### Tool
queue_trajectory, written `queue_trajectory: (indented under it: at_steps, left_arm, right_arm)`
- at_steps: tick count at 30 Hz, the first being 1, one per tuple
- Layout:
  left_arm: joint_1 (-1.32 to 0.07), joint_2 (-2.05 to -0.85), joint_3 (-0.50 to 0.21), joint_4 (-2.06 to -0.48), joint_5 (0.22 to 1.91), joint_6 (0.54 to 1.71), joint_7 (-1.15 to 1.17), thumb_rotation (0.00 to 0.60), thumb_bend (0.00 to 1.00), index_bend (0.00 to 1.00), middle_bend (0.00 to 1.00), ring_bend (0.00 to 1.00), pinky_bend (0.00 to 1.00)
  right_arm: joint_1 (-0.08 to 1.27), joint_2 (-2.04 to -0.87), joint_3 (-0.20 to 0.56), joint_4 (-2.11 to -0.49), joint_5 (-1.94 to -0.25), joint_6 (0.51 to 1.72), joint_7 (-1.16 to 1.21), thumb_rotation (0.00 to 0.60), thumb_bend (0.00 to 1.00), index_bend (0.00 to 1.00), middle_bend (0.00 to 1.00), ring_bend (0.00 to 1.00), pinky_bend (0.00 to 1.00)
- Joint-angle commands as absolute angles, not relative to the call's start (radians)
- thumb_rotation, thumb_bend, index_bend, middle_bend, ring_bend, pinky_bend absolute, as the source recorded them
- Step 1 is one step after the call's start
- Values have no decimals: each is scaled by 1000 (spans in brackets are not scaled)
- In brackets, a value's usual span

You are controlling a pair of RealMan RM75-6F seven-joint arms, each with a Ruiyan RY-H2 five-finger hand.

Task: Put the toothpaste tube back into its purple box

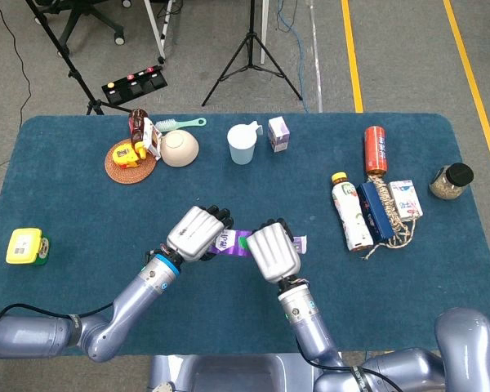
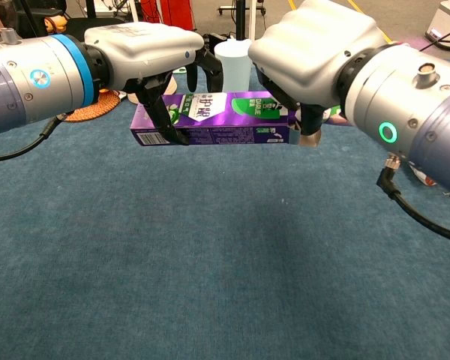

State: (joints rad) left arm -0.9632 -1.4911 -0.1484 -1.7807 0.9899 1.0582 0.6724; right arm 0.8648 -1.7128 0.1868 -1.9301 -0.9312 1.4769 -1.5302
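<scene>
blue table (image 1: 82,188) carries everything. left hand (image 1: 198,232) and right hand (image 1: 271,251) meet near its middle, with the purple box (image 2: 225,118) between them, lying lengthwise left to right

left hand grips the box's left end, fingers (image 2: 159,112) wrapped down over its near face. right hand is curled at the box's right end, covering the opening; in chest view its fingers (image 2: 309,120) hang down right at that end. toothpaste tube (image 1: 299,242): only a short bit of its tail pokes out on the right of the right hand in head view, the rest is hidden by hand and box. cannot tell whether the right hand pinches the tube or just presses on it

far side, left to right: woven coaster (image 1: 128,167) with small bottles on it, tan bowl (image 1: 180,148), light blue cup (image 1: 242,144), small carton (image 1: 278,134). right side: red can (image 1: 375,149), drink bottle (image 1: 351,211) lying down, dark blue box (image 1: 375,211) with rope, small white box (image 1: 405,198), jar (image 1: 451,181) near the right edge. yellow-green block (image 1: 26,247) sits alone at the far left
</scene>
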Motion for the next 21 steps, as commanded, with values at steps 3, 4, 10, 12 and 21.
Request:
queue_trajectory:
  at_steps: [3, 4, 10, 12, 21]
  left_arm:
    - [-955, -1493, -156, -1778, 996, 1063, 647, 600, 212, 453, 305, 309, 559]
    - [-953, -1493, -158, -1778, 997, 1062, 637, 600, 212, 453, 305, 309, 559]
    - [-944, -1496, -158, -1768, 1003, 1046, 593, 600, 213, 453, 305, 309, 561]
    - [-943, -1497, -157, -1762, 1008, 1046, 588, 600, 213, 453, 305, 309, 561]
    - [-930, -1499, -156, -1752, 1036, 1034, 533, 600, 212, 453, 306, 309, 561]
  right_arm:
    - [872, -1717, 188, -1937, -927, 1486, -1541, 600, 459, 619, 656, 624, 705]
    - [874, -1718, 188, -1939, -927, 1489, -1544, 600, 460, 619, 656, 624, 706]
    - [890, -1732, 192, -1952, -926, 1508, -1575, 600, 459, 619, 656, 624, 706]
    - [896, -1737, 193, -1955, -925, 1513, -1585, 600, 460, 619, 656, 624, 706]
    - [918, -1752, 188, -1949, -937, 1530, -1611, 600, 459, 558, 644, 619, 710]
